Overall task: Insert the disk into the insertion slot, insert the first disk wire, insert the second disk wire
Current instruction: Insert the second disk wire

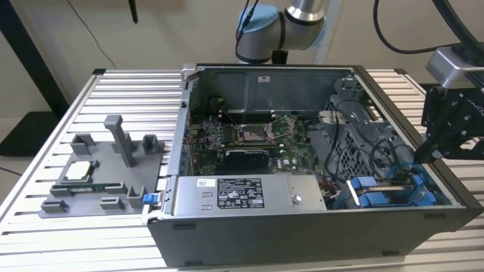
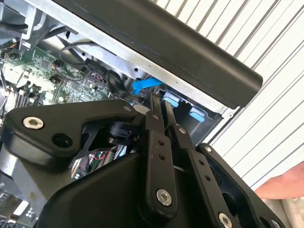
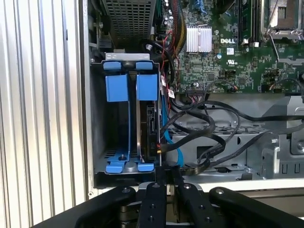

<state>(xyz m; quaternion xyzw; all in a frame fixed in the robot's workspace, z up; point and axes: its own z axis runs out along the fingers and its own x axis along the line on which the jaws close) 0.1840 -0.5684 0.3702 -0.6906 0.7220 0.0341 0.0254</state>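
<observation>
In the first wrist view the disk (image 3: 148, 126) stands on edge in its blue carrier, inside one bay of the insertion slot (image 3: 97, 142), the grey cage with blue tabs; the bay beside it holds only blue plastic. A blue wire (image 3: 167, 137) and black wires (image 3: 204, 137) run down beside the disk's connector edge. My gripper (image 3: 165, 173) is just short of that edge with its fingers (image 3: 154, 199) pressed close together; what lies between the tips is hidden. In the second wrist view the gripper (image 2: 160, 102) sits next to the blue wire (image 2: 145, 85). In the exterior view the gripper (image 1: 420, 154) hangs beside the cage (image 1: 386, 192).
The open case (image 1: 302, 238) holds the motherboard (image 1: 250, 139) and a silver power-supply box (image 1: 242, 195). A grey fixture (image 1: 106, 170) with small parts lies on the slatted table at the exterior view's left. A hand (image 2: 285, 185) shows beside the case wall.
</observation>
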